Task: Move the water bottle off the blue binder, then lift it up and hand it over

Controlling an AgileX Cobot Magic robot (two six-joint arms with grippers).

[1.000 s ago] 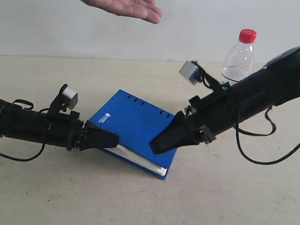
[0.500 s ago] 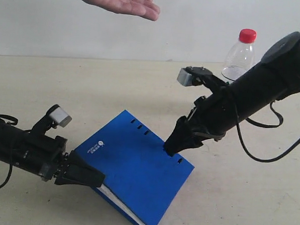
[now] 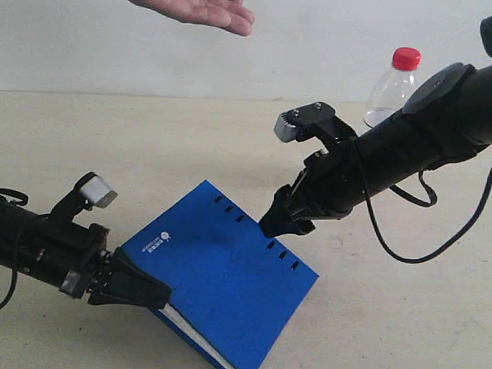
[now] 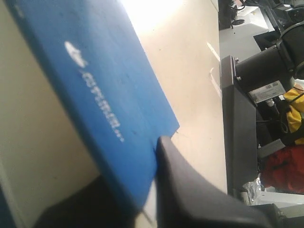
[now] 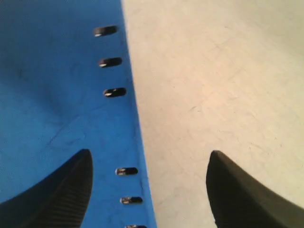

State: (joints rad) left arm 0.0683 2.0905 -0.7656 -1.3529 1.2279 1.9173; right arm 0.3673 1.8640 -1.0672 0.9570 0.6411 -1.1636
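Your left tool point(image 3: 155, 295) is clamped on a corner of the blue binder point(image 3: 218, 273) at the front of the worktop point(image 3: 387, 321). Your right tool point(image 3: 273, 222) is spread wide, gripping nothing, straddling the binder's slotted edge. The water bottle point(image 3: 395, 89) stands upright at back right, well apart from the binder. An open hand point(image 3: 193, 2) is up top.

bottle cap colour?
Red cap on the water bottle, clearest in the exterior view.
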